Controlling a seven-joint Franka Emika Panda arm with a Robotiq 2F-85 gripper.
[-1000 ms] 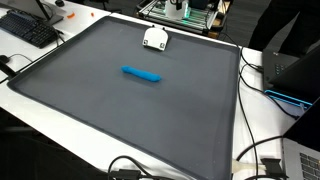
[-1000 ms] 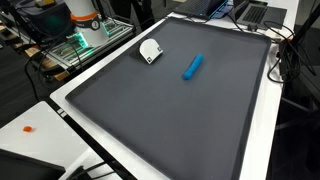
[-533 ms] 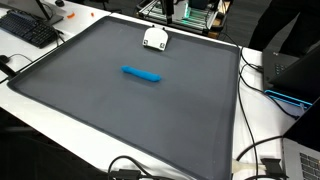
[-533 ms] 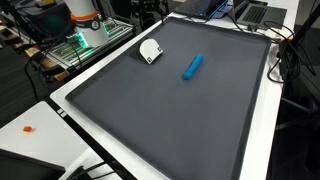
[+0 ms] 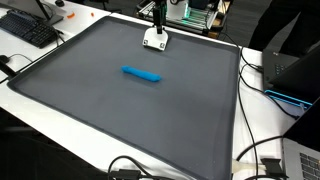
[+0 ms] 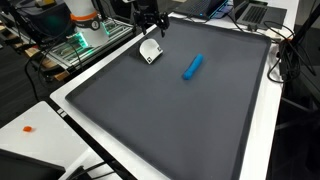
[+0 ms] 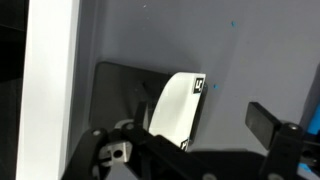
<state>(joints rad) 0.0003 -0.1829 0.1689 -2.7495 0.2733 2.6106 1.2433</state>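
A small white block with black square markers (image 5: 154,39) (image 6: 149,50) lies near the far edge of the dark grey mat (image 5: 120,115) (image 6: 180,115). My gripper (image 5: 158,15) (image 6: 150,20) hangs just above it, open, with nothing held. In the wrist view the white block (image 7: 178,108) sits below and between the spread fingers of the gripper (image 7: 200,112), and the right finger (image 7: 264,119) stands well apart from it. A blue cylinder (image 5: 141,73) (image 6: 192,67) lies on the mat's middle, away from the gripper.
The mat sits on a white table (image 5: 60,125). A keyboard (image 5: 30,30) and cables (image 5: 262,165) are at the sides, and a laptop (image 5: 300,75) is on the right. An electronics rack with green light (image 6: 85,40) stands behind the block. A small orange item (image 6: 28,128) rests on the table.
The gripper has come down into both exterior views and now hangs over the white block. The block and the blue cylinder have not moved.
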